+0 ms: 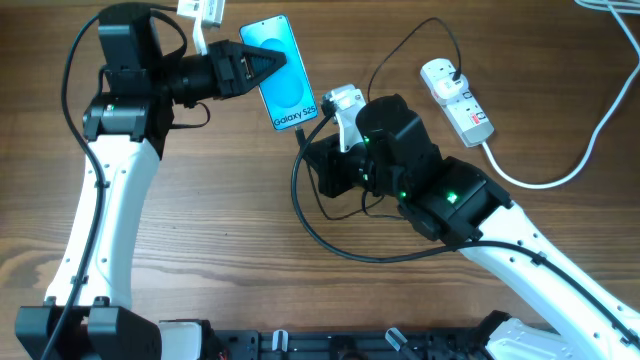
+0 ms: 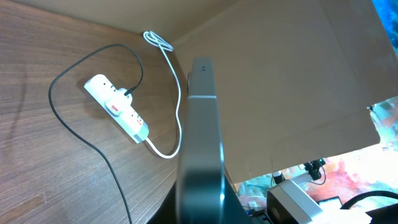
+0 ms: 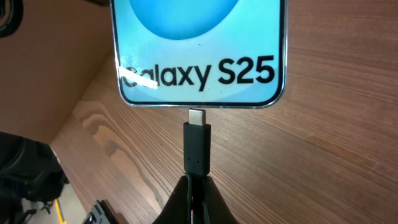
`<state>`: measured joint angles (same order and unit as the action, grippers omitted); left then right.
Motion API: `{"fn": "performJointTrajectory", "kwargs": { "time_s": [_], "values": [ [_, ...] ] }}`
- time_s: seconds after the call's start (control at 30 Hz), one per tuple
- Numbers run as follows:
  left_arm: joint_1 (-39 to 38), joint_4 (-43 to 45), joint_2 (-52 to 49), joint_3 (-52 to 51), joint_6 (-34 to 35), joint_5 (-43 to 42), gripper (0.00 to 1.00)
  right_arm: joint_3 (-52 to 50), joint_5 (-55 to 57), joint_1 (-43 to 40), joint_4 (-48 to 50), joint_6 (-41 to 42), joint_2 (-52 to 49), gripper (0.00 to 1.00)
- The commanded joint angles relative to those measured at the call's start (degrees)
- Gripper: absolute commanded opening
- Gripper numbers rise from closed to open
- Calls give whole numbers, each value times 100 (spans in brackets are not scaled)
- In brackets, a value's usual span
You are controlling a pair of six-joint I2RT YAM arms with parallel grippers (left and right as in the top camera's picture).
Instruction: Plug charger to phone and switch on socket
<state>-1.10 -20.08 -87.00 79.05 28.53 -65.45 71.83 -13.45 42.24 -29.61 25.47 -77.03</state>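
The phone with its teal-blue "Galaxy S25" screen is held above the table by my left gripper, which is shut on its upper part. In the left wrist view the phone shows edge-on. My right gripper is shut on the charger's black plug. Its metal tip sits right at the phone's bottom edge; whether it is in the port I cannot tell. The black cable loops below the right arm. The white socket lies at the far right, with a white plug in it.
The socket's thick white lead runs off to the right edge. The socket also shows in the left wrist view with the black cable curving around it. A brown cardboard wall stands behind the table.
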Motion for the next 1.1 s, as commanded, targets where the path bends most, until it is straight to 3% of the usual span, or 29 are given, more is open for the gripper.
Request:
{"fn": "performJointTrajectory", "kwargs": {
  "time_s": [0.0,0.57,1.07],
  "values": [
    [35,33,-2,105,-133,-52,4,105,-68,33,44,-11,-22,4],
    [35,11,-2,105,-133,-162,4,247,59,33,9,-133,-22,4],
    [31,-190,-2,103,-129,-422,4,247,208,33,573,-144,-24,4]
  ]
}}
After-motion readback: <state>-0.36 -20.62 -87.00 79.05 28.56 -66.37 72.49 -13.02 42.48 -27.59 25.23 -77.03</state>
